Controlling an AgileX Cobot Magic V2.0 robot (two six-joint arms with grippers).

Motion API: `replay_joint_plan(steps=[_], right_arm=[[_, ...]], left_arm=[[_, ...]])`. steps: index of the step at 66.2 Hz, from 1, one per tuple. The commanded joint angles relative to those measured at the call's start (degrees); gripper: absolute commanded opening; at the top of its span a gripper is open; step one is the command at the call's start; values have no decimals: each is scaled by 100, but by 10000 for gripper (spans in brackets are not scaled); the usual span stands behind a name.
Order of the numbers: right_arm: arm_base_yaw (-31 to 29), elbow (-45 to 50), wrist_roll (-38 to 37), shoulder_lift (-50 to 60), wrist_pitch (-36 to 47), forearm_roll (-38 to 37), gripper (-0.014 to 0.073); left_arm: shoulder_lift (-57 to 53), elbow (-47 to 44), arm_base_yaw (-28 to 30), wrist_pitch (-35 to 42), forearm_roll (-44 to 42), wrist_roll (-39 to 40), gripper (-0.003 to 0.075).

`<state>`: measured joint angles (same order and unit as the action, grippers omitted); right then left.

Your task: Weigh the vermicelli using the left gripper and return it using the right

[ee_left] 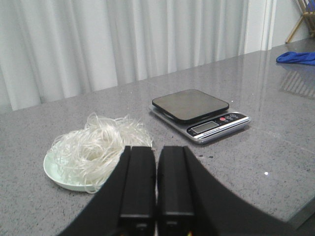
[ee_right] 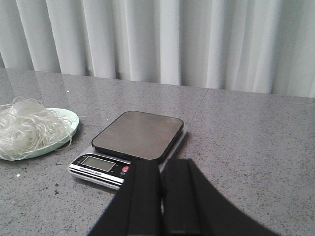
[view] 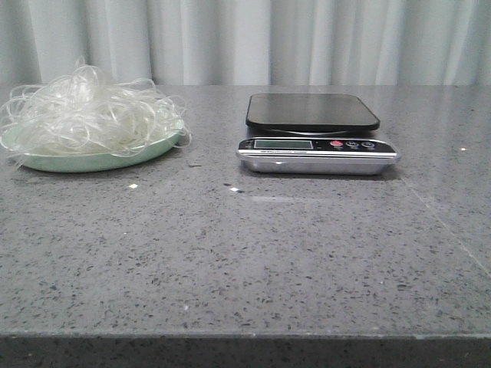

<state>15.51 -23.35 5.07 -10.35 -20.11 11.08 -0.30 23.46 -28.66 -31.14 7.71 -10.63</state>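
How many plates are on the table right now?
1: a pale green plate at the table's left, holding the vermicelli, left of the kitchen scale. No other plate shows in any view.

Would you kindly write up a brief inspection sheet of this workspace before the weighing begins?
Surface: grey speckled stone table, a few small crumbs near the middle.
Job's things: vermicelli heaped on the pale green plate; scale beside it, platform bare.
Clutter: blue cloth at the far table edge.
Grippers: left gripper shut, holding nothing; right gripper shut, holding nothing; both clear of the objects.
Cables: nothing seen.
Surroundings: white curtain behind the table; wooden rack beyond the cloth.
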Motion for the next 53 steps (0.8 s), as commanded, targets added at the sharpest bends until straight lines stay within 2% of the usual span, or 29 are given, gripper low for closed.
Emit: replay_joint_plan(steps=[1,20,32,46,53], right_arm=[[-37,-147,61,-63,471,39,168],[-37,-147,61,-63,471,39,168],[-37,-147,61,-63,466,38,168],[-37,-147,61,-63,461,38,168],[-37,-147,61,-63,461,38,168]], left_arm=[[-37,-43,207,555,-120,4,128],[-119,-1518,1856,2396,-203,4,128],[-119,-2349,2317,3525,-243,4,128],[-119,-2402,2602,3424,-280,85,128],[-119,-2402,2829,3424,-610,596,128]])
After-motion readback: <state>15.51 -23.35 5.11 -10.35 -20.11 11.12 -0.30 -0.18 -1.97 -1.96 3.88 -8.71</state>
